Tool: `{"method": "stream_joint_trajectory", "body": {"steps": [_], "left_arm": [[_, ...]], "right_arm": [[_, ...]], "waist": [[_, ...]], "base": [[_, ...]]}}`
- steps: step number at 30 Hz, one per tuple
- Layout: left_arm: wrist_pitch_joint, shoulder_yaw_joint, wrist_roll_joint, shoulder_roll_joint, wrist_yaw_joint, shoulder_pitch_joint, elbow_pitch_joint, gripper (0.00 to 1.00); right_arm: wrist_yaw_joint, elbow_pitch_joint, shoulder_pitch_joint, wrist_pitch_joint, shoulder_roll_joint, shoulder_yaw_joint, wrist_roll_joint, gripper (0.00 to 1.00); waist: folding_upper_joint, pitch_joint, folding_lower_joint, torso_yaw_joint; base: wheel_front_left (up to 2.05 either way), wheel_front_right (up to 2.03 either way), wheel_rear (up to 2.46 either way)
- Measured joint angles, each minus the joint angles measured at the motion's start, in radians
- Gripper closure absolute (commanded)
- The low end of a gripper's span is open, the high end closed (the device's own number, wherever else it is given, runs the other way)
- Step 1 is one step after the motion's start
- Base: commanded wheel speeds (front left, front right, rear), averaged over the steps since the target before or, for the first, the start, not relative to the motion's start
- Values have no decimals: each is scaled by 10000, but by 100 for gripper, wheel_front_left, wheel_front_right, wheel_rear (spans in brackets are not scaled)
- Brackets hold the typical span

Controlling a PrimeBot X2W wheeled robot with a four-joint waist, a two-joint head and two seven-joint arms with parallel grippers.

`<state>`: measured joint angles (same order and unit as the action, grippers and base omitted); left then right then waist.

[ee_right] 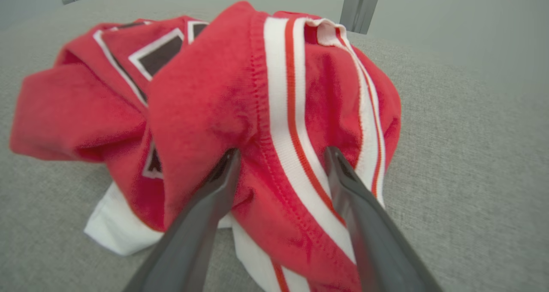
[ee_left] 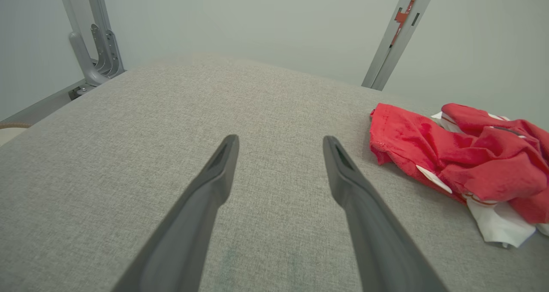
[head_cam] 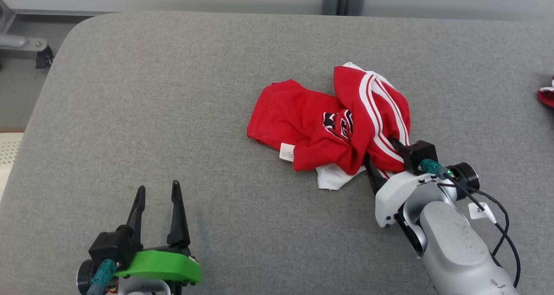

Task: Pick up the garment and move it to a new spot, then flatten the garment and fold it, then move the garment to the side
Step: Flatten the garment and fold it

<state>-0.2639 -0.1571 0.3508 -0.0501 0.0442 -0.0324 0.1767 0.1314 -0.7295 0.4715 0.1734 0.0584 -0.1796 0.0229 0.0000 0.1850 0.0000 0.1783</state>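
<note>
A crumpled red garment (head_cam: pixel 311 121) with white stripes and a dark printed logo lies on the grey padded surface (head_cam: pixel 173 113), right of centre. My right gripper (head_cam: pixel 378 147) is open at its near right edge. In the right wrist view the fingers (ee_right: pixel 214 189) straddle a striped fold of the garment (ee_right: pixel 206 90), pressed into the cloth; the right gripper (ee_right: pixel 282 151) is not closed on it. My left gripper (head_cam: pixel 158 186) stands open at the lower left, nothing between its fingers. From the left gripper (ee_left: pixel 279 138), the garment (ee_left: pixel 472 155) lies apart to the right.
Another red item (head_cam: pixel 546 95) peeks in at the surface's right edge. A grey metal frame (head_cam: pixel 26 43) stands off the far left corner, and a pale object (head_cam: pixel 8 150) sits beyond the left edge. Bare grey surface stretches left of the garment.
</note>
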Motion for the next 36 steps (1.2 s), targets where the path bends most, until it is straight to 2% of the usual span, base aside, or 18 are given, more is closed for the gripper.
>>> {"method": "stream_joint_trajectory", "body": {"steps": [1, 2, 3, 9, 13, 19, 22, 25, 28, 31, 36], "left_arm": [[0, -8, 2, 0, 6, 0, 2, 0], [0, -13, 4, 0, 13, -1, 2, 0], [0, -12, 8, 0, 19, -1, 2, 0], [0, 2, 42, 0, 81, 2, -13, 0], [0, -40, 75, 0, 81, 6, -44, 0], [0, -105, 90, 2, 81, 17, -136, 0], [0, -125, 123, 2, 84, 31, -178, 0], [0, -173, 151, 2, 86, 62, -184, 0], [0, -284, 167, 0, 82, 57, -180, 0], [0, -397, 178, 0, 54, 27, -178, 0], [0, -685, 180, 2, 6, -109, -90, 0]], "right_arm": [[0, -138, 94, 40, 4, -107, 100, 63], [0, -249, 175, 100, 4, -213, 244, 95], [0, -316, 234, 146, 2, -307, 349, 100], [0, 173, 681, 667, -12, -817, 953, 100], [0, 1336, 1036, 826, -2, -943, 1175, 100], [0, 3929, 1429, 848, 190, -391, 955, 100], [0, 5148, 1430, 403, 199, -188, 878, 100], [0, 5816, 1311, -384, 209, 194, 813, 100], [0, 5484, 1272, -1221, 291, 748, 662, 100], [0, 4243, 1375, -1685, 456, 1250, 485, 100], [0, 1645, 2076, -1264, 878, 2351, -117, 100]], "waist": [[0, 33, 0, 67], [0, 61, 0, 123], [0, 78, 0, 155], [0, 8, 0, 56], [0, -97, 0, -126], [0, -241, 0, -242], [0, -302, 0, -194], [0, -360, 0, -91], [0, -373, 0, 56], [0, -329, 0, 246], [0, -164, 0, 658]], "base": [[0, 0, 0], [0, 0, 0], [0, 0, 0], [0, 0, 0], [0, 0, 0], [0, 0, 0], [0, 0, 0], [0, 0, 0], [0, 0, 0], [0, 0, 0], [0, 0, 0]]}}
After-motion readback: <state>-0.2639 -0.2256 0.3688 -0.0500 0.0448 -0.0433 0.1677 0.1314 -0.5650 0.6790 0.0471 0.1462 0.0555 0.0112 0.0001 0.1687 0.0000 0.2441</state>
